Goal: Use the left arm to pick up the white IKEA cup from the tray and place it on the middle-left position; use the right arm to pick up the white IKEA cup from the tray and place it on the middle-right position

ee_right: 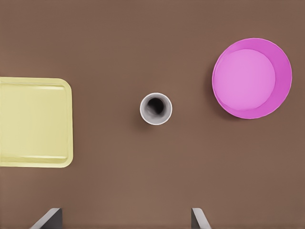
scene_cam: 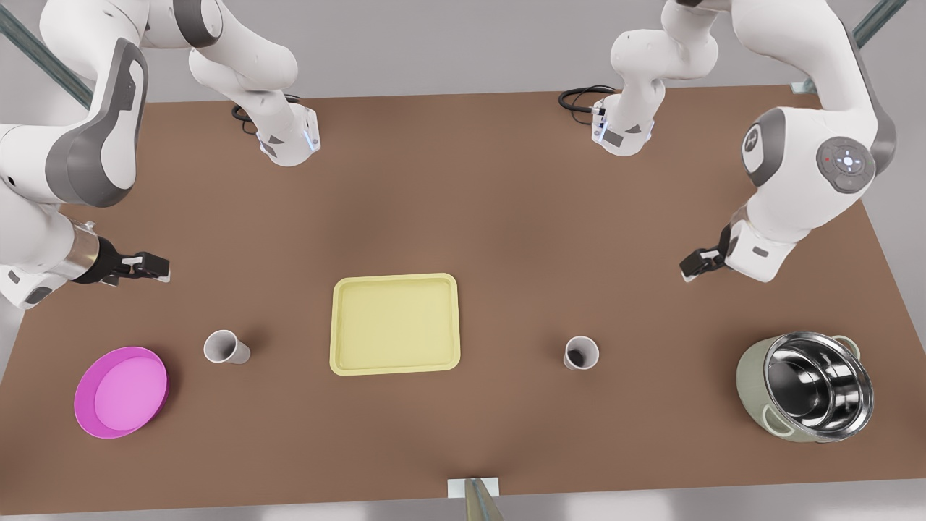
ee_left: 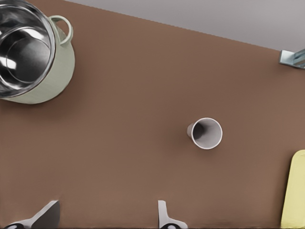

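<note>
Pale yellow rectangular tray: rounded corners, low raised rim, flat matte floor with nothing on it. It lies near the middle of the plain brown tabletop and serves as landmark for the entries below.

First white IKEA cup: small, plain, tapered, open mouth up, dark inside. It stands upright on the bare tabletop, apart from the tray toward the front view's left, between the tray and the round magenta bowl. The right wrist view shows the same order: tray edge, cup, bowl.

Second white IKEA cup: same form, upright on bare tabletop, apart from the tray toward the front view's right, between the tray and the pale green pot with a shiny steel inner bowl. The left wrist view shows this cup, the pot and a sliver of the tray.

Right gripper: raised off the table, well clear of the tray beyond the first cup; fingers spread apart, holding nothing.

Left gripper: raised, well clear of the tray on the pot's side; fingers spread apart, holding nothing.
</note>
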Robot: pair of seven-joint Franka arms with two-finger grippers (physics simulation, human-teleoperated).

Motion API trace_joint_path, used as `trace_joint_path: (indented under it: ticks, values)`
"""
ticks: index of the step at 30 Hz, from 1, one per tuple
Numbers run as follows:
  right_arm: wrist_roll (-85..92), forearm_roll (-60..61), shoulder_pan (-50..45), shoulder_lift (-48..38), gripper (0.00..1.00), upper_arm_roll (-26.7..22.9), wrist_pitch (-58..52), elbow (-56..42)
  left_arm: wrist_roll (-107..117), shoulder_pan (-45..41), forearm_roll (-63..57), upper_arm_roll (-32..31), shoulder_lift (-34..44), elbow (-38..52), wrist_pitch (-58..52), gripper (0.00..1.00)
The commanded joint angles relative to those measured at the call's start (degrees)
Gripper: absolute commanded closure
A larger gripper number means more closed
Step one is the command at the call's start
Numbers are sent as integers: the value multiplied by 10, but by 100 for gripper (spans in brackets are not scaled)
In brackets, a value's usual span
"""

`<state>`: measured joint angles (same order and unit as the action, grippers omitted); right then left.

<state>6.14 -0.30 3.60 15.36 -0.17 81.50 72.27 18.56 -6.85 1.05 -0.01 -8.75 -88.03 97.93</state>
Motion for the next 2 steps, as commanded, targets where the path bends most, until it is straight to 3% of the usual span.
trace_joint_path:
  ticks: [1,2]
  values:
    - [-5,0,1,-1,0,-1,0,0,-152,-5,10,2,-1,1,-62,0]
    - [-4,0,1,-1,0,-2,0,0,-150,-5,11,2,-1,1,-62,0]
